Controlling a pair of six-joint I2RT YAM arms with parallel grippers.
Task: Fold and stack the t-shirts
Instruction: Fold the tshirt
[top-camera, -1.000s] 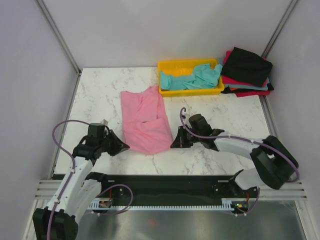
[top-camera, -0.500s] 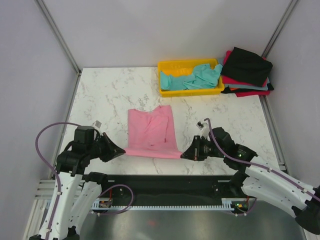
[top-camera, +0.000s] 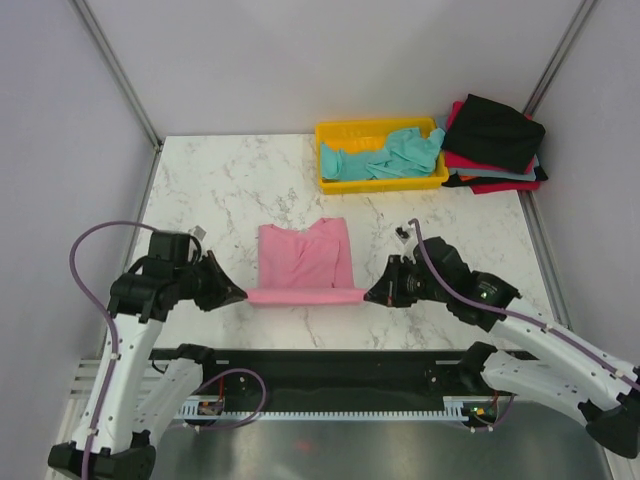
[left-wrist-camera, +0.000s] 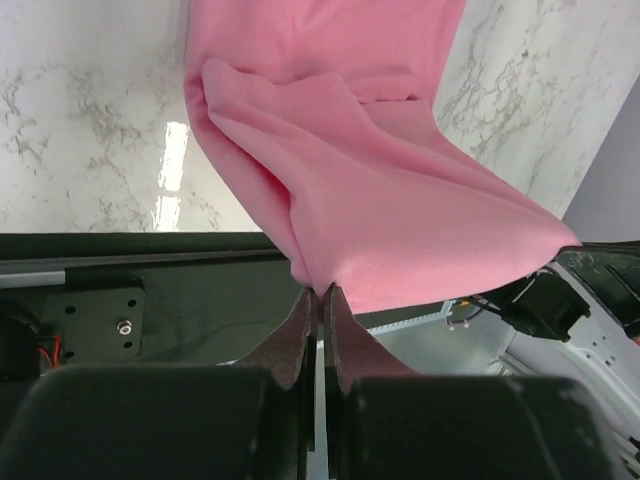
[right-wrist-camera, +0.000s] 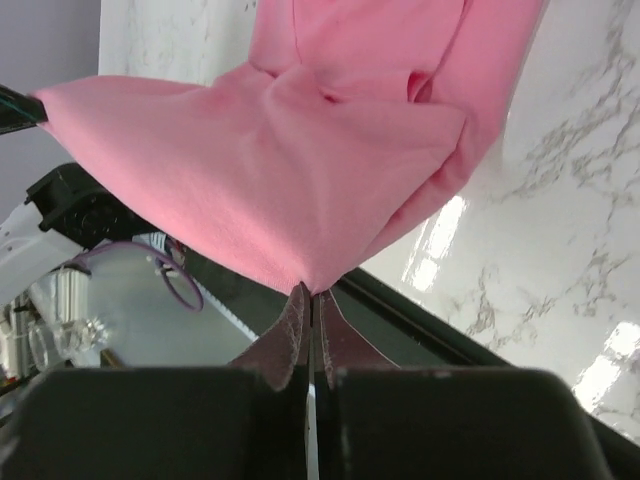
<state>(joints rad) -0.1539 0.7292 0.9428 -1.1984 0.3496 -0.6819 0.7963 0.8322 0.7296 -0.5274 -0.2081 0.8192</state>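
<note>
Pink tee (top-camera: 305, 262) hem farther up-table, taut btwn L gripper (top-camera: 240, 296) & R gripper (top-camera: 369, 296)

- My left arm (top-camera: 108, 375): white link shells, black joint housings.
- My right arm (top-camera: 560, 345): the same white shells and black joints.
- Purple cable (top-camera: 72, 268): a wide loop beside my left arm; a second purple cable (top-camera: 424, 250) runs along my right arm.
- My left gripper (left-wrist-camera: 318, 295) and right gripper (right-wrist-camera: 308, 295): black blocky bodies, dark brown fingers tapering to thin tips.
- Base plate (top-camera: 320, 368): black, fronted by a slotted silver rail (top-camera: 330, 410).
- Screw (left-wrist-camera: 124, 325): silver, set in a black bracket.
</note>
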